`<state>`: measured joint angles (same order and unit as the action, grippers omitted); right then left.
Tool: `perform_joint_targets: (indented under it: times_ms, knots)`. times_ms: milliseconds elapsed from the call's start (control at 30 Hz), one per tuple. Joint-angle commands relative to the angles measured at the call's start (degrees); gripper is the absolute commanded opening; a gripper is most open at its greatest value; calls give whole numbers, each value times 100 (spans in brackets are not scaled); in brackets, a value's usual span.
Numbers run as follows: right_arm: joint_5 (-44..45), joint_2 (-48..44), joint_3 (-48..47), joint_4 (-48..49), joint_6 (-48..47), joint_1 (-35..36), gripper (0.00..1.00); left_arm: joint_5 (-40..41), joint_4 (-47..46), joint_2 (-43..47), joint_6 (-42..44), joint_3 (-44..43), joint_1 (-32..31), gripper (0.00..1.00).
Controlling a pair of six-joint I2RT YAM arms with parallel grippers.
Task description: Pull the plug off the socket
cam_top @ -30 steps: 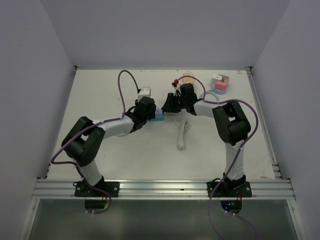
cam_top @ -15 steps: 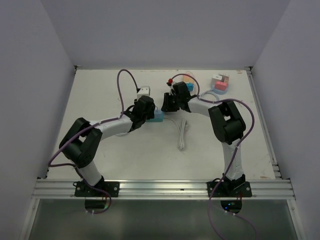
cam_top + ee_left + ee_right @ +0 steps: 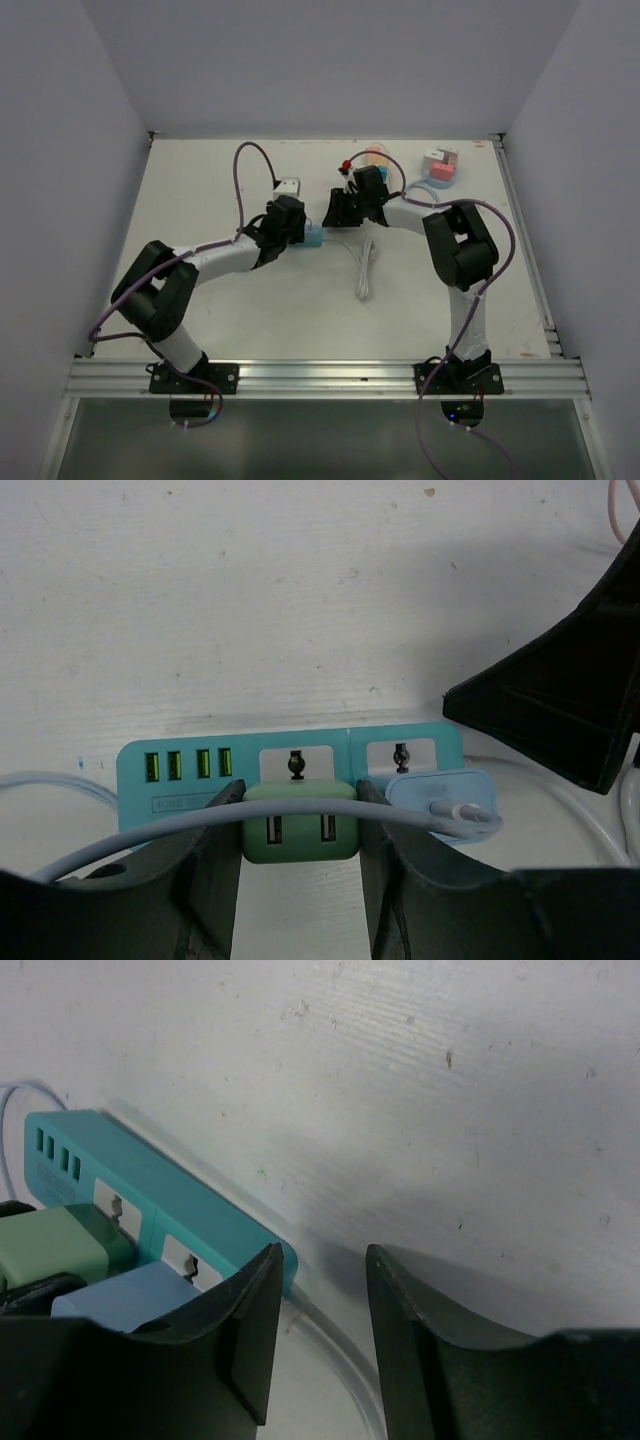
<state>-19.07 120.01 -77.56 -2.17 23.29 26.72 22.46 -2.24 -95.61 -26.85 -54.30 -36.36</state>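
A teal power strip (image 3: 180,770) lies on the white table, also in the top view (image 3: 315,236) and the right wrist view (image 3: 90,1155). A green plug (image 3: 300,825) and a light blue plug (image 3: 440,800) sit in its sockets. My left gripper (image 3: 298,792) is shut on the green plug, one finger pressed on each side. A grey-blue cable (image 3: 150,830) runs across the plug's top. My right gripper (image 3: 322,1260) is open and empty, its left finger against the strip's end; in the top view it (image 3: 338,208) faces the left gripper (image 3: 300,232).
A white cable (image 3: 365,265) lies bundled in front of the strip. A white camera (image 3: 289,186) sits on the left gripper. An orange item (image 3: 376,155) and a pink-and-white block (image 3: 441,165) stand at the back right.
The right gripper has turned a little and opened wider. The left gripper stays on the green plug, and the strip has barely moved.
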Motion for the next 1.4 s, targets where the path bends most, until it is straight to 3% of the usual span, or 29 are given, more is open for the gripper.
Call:
perform_joint_targets:
  times_ms: [0,100,300,800,1033,1367]
  knots:
    - [-650,-232,206,-257,19,-150,46,-215,-680,508,513,183,41,0]
    - [-1379,-241,118,-178,-35,-149,56,-478,-1005,622,804,376,50,0]
    - [-1941,-118,-92,-380,-342,-106,70,-1014,-1524,719,1199,658,41,0]
    - [-3094,348,-576,-872,-685,-27,69,-1340,-2755,1352,1543,1554,41,0]
    - [-3542,374,-594,-732,-641,17,54,-1446,-3098,1405,1499,1774,41,0]
    - [-3648,462,-629,-741,-650,26,4,-1525,-3327,1484,1481,1906,41,0]
